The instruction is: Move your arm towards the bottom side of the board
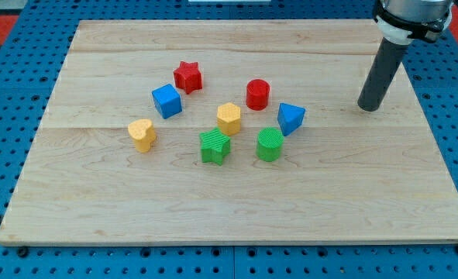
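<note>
My dark rod comes down from the view's top right, and my tip (369, 108) rests on the wooden board (229, 209) at its right side. It touches no block. The nearest block is the blue wedge-shaped block (290, 118), well to the tip's left. A red cylinder (257, 94), a yellow hexagonal block (229, 118), a green cylinder (270, 144) and a green star (214, 146) cluster in the board's middle. A red star (187, 76), a blue cube (167, 101) and a yellow heart-shaped block (142, 134) lie further left.
The board lies on a blue perforated table (4, 116) that shows all round it. A red surface (19, 27) shows at the view's top left corner.
</note>
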